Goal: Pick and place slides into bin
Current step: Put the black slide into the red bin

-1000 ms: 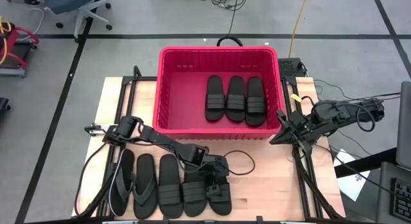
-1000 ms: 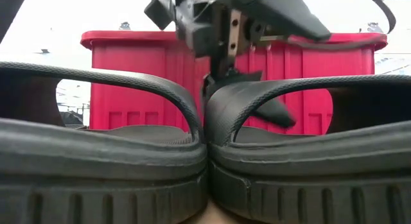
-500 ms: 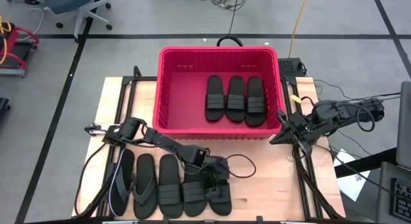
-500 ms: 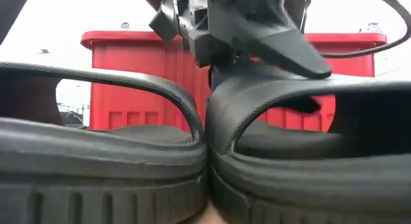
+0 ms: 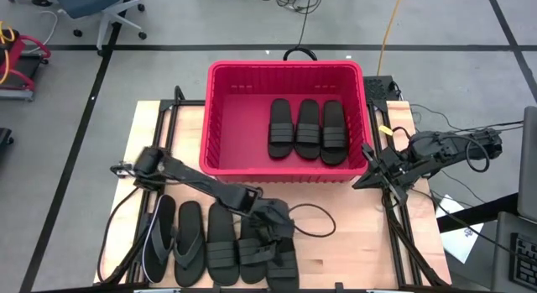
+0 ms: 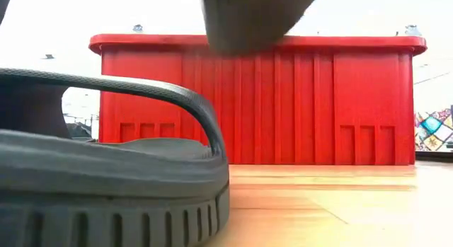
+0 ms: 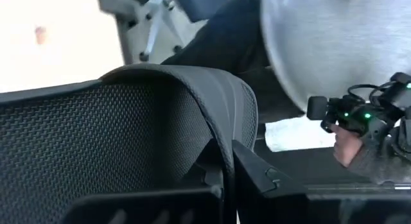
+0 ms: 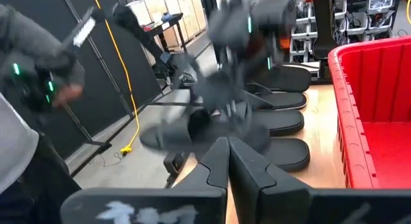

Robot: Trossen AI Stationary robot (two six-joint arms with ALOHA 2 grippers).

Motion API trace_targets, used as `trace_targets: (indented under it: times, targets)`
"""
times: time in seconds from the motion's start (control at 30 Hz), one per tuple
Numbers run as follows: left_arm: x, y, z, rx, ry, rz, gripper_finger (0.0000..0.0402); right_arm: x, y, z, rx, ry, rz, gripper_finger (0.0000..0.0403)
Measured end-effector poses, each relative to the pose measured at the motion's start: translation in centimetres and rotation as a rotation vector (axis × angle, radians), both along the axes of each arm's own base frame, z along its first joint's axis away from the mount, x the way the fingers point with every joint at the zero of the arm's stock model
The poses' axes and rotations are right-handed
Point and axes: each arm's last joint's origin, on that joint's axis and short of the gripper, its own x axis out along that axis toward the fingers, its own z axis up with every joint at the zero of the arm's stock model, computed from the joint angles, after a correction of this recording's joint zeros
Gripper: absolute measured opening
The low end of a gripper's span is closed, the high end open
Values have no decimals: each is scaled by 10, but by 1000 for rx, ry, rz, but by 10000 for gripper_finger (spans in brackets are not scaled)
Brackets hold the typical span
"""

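The red bin (image 5: 215, 117) stands at the table's far middle with three black slides (image 5: 307, 129) lying flat inside. A row of black slides (image 5: 206, 244) lies side by side at the near left, soles down. My left gripper (image 5: 273, 221) is shut on the rightmost slide (image 5: 282, 253) at the row's right end. In the low view that slide shows only as a dark blur (image 6: 248, 13) above the table, beside a slide that rests there (image 6: 106, 176). My right gripper (image 5: 361, 180) is shut and holds nothing, raised beside the bin's near right corner. My left gripper pinches the slide's wide strap (image 7: 221, 144) between its two fingers, one finger (image 7: 257, 176) on the strap's ribbed outer face, the other on its inner side. The fingers slant down from the table's left. The slide hangs lifted clear of the table.
A loose black cable (image 5: 317, 219) loops on the wood right of my left gripper. The bin's near wall (image 6: 255, 105) rises just beyond the lifted slide. A person's hand with a controller (image 7: 353, 121) shows beyond the table.
My left gripper has shut on the strap of the rightmost slide and gone up with it. That slide has left the table and risen to the top of the low view, while its neighbour has stayed where it was.
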Motion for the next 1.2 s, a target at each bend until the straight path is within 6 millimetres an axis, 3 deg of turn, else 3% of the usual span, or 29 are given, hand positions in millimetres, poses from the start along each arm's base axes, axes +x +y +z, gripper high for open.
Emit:
trace_targets:
  times: [0.2,0.37,0.47,0.57,0.77,0.97,1.1,1.2]
  targets:
    - [-50,14,95,-30,-116,150,4,-1,0,-4,-56,24,11,0]
    - [-104,46,173,63,-435,497,2,-1,0,-6,-111,9,24,0]
    - [-135,66,207,186,-631,724,2,-2,-1,-6,-129,8,28,0]
    - [-159,80,225,292,-730,868,2,-4,-1,-6,-149,-1,29,0]
    - [-175,108,227,330,-656,875,1,-8,-11,-6,-151,-1,-45,0]
    - [-177,129,196,352,-345,643,1,-8,-22,-6,-154,11,-158,0]
    - [-187,141,176,468,-185,506,0,-6,-30,-6,-181,18,-335,0]
    - [-201,150,176,584,-151,408,0,-5,-35,-5,-195,7,-448,0]
